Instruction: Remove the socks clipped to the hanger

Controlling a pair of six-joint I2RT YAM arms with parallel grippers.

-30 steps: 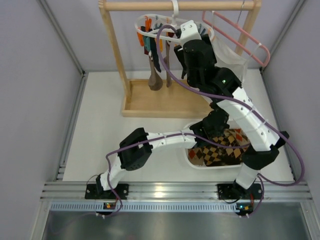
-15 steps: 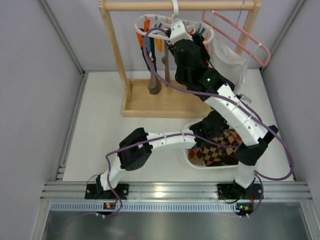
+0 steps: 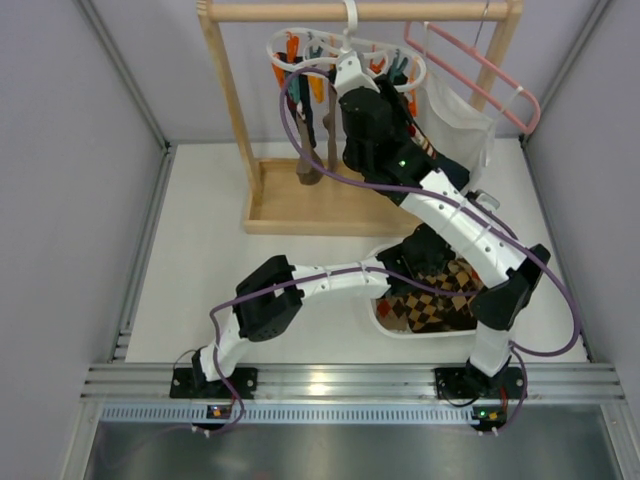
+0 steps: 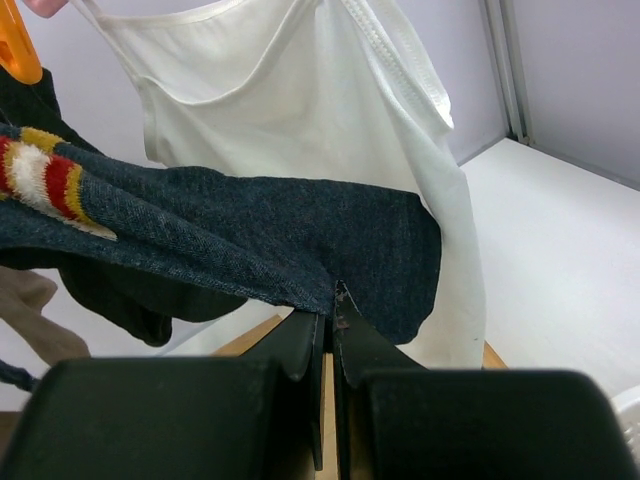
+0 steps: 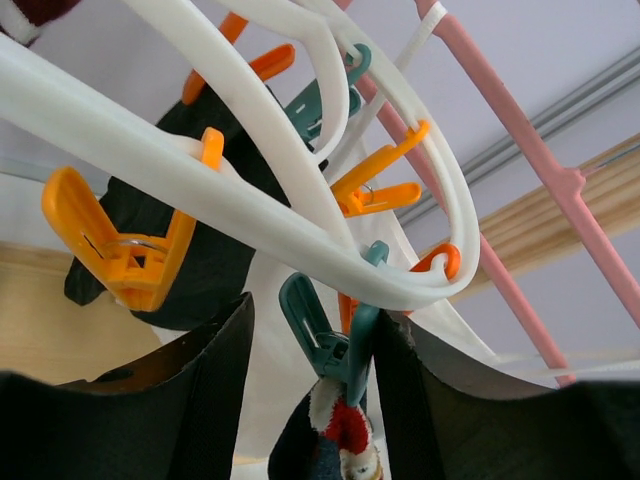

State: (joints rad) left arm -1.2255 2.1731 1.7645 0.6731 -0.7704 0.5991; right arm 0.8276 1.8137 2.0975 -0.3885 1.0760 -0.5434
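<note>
The white ring hanger [image 3: 300, 45] hangs from the wooden rack's bar, with orange and teal clips. In the right wrist view my open right gripper [image 5: 315, 310] straddles a teal clip [image 5: 345, 345] under the hanger ring [image 5: 250, 220]. That clip pinches the red-and-white striped cuff [image 5: 345, 435] of a navy sock. My left gripper [image 4: 330, 305] is shut on the lower edge of that navy sock [image 4: 250, 230]. A brown sock [image 3: 308, 165] and dark socks [image 5: 210, 270] still hang clipped. In the top view the right arm [image 3: 440, 200] hides the left gripper.
The wooden rack [image 3: 225, 110] stands at the back on its tray base. A pink wire hanger [image 3: 480, 70] holds a white garment [image 4: 300, 90] right of the socks. A white basket [image 3: 385, 322] with argyle socks sits under both arms.
My right arm has swung a little left, its gripper still at the right part of the hanger. The left arm has stayed still.
</note>
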